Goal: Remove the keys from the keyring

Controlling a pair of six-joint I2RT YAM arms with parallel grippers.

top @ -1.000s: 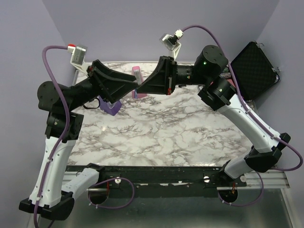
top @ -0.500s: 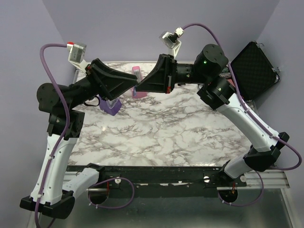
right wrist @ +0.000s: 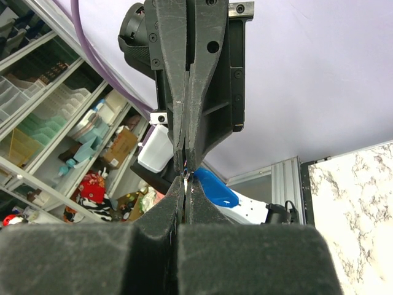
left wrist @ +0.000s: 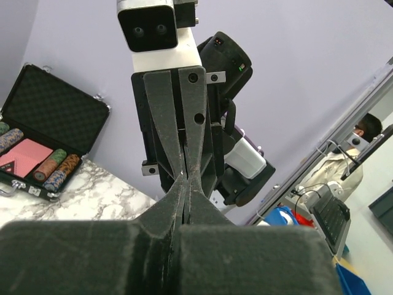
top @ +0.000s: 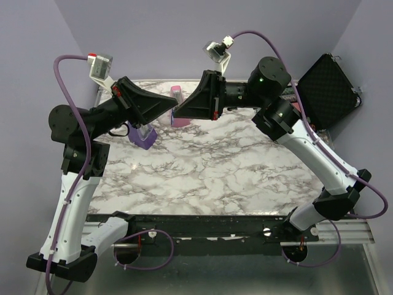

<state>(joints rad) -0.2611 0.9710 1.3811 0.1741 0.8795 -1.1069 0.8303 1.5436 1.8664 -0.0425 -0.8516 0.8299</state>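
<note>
Both grippers meet tip to tip in the air above the far edge of the marble table (top: pixel 215 172). My right gripper (right wrist: pixel 186 184) is shut on a thin silver sliver of the keyring (right wrist: pixel 186 179). The bright-blue keys (right wrist: pixel 216 189) hang from that junction, just beside the tips. My left gripper (left wrist: pixel 185 178) is shut too. Its fingers (right wrist: pixel 172 92) show in the right wrist view, pinching a small bit of the bundle at their tip. From above, the left gripper (top: pixel 170 109) and right gripper (top: pixel 178 111) hide all but a bit of the keys.
A pink wedge (top: pixel 177 92) and a purple wedge (top: pixel 143 139) lie at the table's far left, under the arms. An open black case (top: pixel 328 89) holding poker chips (left wrist: pixel 58 172) stands off the table's right side. Purple walls close in the back.
My left gripper has closed its jaws at the right gripper's tips. The right arm has drifted slightly left. The right gripper has stayed shut.
</note>
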